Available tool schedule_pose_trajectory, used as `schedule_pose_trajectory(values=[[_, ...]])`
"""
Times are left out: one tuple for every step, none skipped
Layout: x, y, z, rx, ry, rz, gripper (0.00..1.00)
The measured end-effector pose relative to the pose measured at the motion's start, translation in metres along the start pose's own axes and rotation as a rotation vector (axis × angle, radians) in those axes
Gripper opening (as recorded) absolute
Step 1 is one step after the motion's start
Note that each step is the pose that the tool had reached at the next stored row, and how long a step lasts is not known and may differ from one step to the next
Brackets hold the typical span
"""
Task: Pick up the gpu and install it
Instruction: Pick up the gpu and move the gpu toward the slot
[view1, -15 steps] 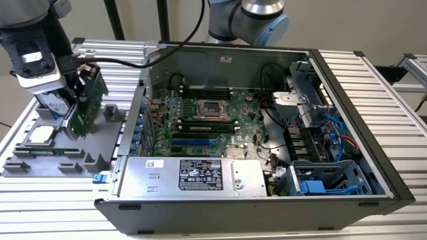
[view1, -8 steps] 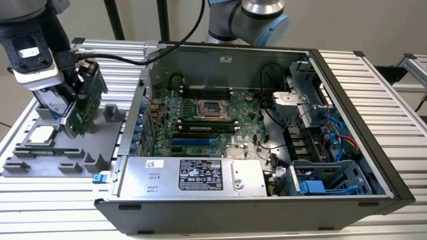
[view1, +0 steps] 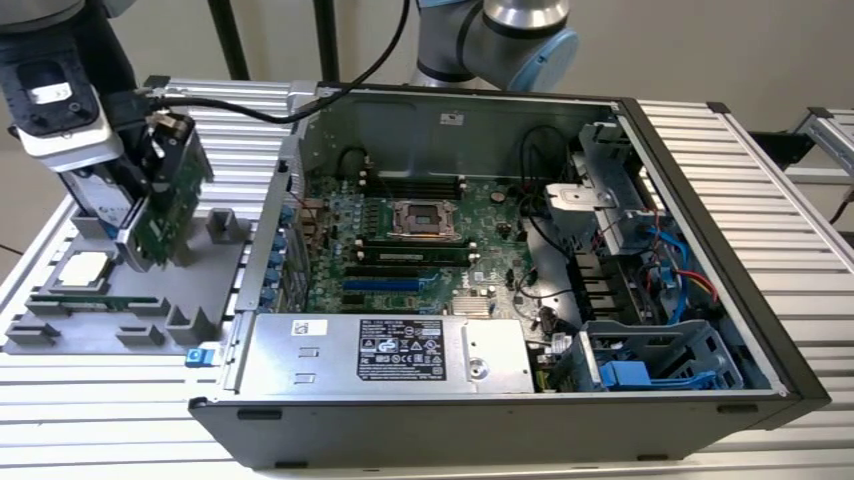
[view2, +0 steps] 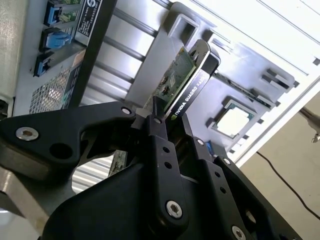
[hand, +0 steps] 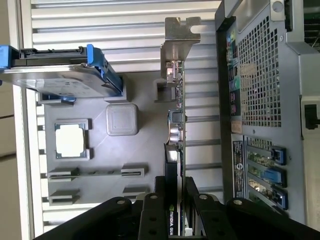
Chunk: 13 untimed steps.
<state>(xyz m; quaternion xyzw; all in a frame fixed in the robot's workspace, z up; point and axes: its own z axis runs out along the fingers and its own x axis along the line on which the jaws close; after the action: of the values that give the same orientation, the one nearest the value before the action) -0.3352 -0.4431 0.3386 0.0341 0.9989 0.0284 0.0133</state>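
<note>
The gpu (view2: 176, 79) is gripped by the hand (view2: 171, 115), whose two black fingers (view2: 161, 150) are closed onto the card's faces near one end, with the green board and its dark labelled edge pinched between them. In the exterior view the card (view1: 171, 195) is held on edge, slightly tilted, above the grey parts tray (view1: 80, 335). That tray lies on the slatted metal surface (view1: 107, 420) toward its edge at the exterior view's left. Whether the card's lower edge touches the tray cannot be told.

In the first wrist view the silver bracket (hand: 179, 37) is seen at the card's end farthest from the fingers, and the card is lined up just beside the rear panel of the computer case (hand: 260, 100), apart from it.

A square CPU chip (view1: 83, 268) is seated in a recess of the tray, nearer the surface's outer edge than the card. A hard drive with blue rails (hand: 55, 77) is stood at the tray's far end.

The computer case (view1: 694, 250) is laid open on the middle of the surface, beside the tray. Inside it, the motherboard (view1: 400, 265) is exposed, with the power supply (view1: 387, 350) along the near wall.
</note>
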Motion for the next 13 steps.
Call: schedule_pose_trajectory(values=[[0.0, 0.0, -0.0009, 0.0, -0.0001, 0.0, 0.0], [0.0, 0.0001, -0.0018, 0.0, 0.0, 0.0, 0.0], [-0.0001, 0.0001, -0.0027, 0.0, 0.0, 0.0, 0.0], [-0.0001, 0.0002, -0.0036, 0.0, 0.0, 0.0, 0.0], [-0.0001, 0.0003, -0.0045, 0.0, -0.0001, 0.0, 0.0], [-0.0001, 0.0003, -0.0054, 0.0, 0.0, 0.0, 0.0], [-0.0001, 0.0003, -0.0062, -0.0001, -0.0001, 0.0, 0.0], [-0.0002, 0.0004, -0.007, 0.0, 0.0, 0.0, 0.0], [-0.0002, 0.0005, -0.0079, 0.0, 0.0, 0.0, 0.0], [-0.0002, 0.0005, -0.0087, 0.0, 0.0, 0.0, 0.0], [-0.0002, 0.0005, -0.0096, 0.0001, 0.0001, 0.0, 0.0], [-0.0002, 0.0006, -0.0104, 0.0, 0.0, 0.0, 0.0], [-0.0003, 0.0006, -0.0113, 0.0001, 0.0001, 0.0, 0.0]])
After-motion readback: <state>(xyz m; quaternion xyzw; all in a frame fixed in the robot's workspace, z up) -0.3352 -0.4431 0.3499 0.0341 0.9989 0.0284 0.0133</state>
